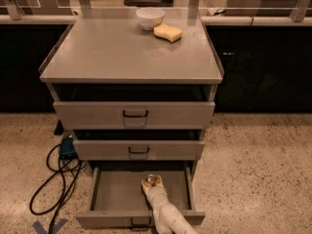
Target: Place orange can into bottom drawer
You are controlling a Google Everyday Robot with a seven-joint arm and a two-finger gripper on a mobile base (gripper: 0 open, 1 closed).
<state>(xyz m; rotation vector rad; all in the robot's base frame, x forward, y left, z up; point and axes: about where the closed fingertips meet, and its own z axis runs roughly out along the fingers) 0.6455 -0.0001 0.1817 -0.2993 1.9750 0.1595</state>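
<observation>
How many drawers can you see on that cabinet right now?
3. The top drawer sits under the cabinet top, the middle drawer below it, and the bottom drawer is pulled out near the floor, with the hand and the orange can inside it. None seems hidden.

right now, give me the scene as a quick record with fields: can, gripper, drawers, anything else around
can: inside the bottom drawer, at the gripper's tip, silver top up
gripper: reaching into the bottom drawer over its front edge, at the can
bottom drawer: pulled well out
middle drawer: far less pulled out than the bottom one
top drawer: likewise
cabinet top: bowl and sponge side by side near the back
floor: cable left of the cabinet
</observation>
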